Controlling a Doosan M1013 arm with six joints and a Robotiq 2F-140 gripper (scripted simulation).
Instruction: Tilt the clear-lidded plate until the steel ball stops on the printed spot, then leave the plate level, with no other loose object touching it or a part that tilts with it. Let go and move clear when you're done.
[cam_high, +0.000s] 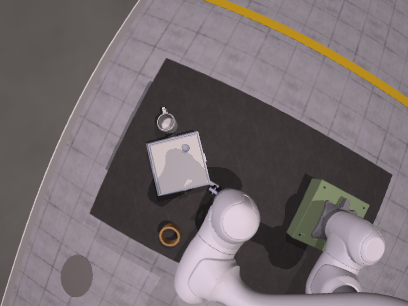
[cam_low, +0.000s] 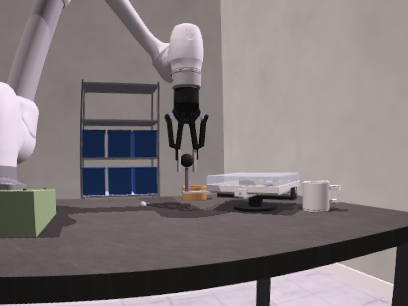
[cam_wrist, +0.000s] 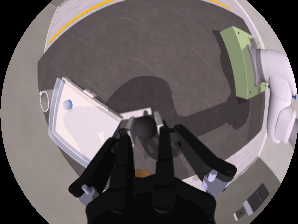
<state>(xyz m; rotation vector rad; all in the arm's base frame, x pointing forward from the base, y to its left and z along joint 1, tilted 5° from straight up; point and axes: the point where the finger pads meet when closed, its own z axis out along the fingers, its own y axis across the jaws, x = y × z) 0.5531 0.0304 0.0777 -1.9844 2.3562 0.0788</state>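
Observation:
The clear-lidded plate (cam_high: 178, 163) sits on a black pedestal on the dark mat; it also shows in the side view (cam_low: 254, 181) and in the wrist view (cam_wrist: 83, 120). It looks close to level. The steel ball (cam_high: 185, 148) lies near the plate's far edge, toward the mug; it shows in the wrist view (cam_wrist: 69, 104). I cannot make out the printed spot. A stick with a black knob (cam_low: 187, 160) stands beside the plate's corner. My gripper (cam_low: 187, 161) points straight down and is open around the knob (cam_wrist: 143, 129).
A white mug (cam_high: 166, 121) (cam_low: 317, 195) stands just beyond the plate, apart from it. An orange ring (cam_high: 169, 235) lies on the mat nearer the arm. A green block (cam_high: 327, 214) holds the robot base. A small white ball (cam_low: 143, 203) rests on the mat.

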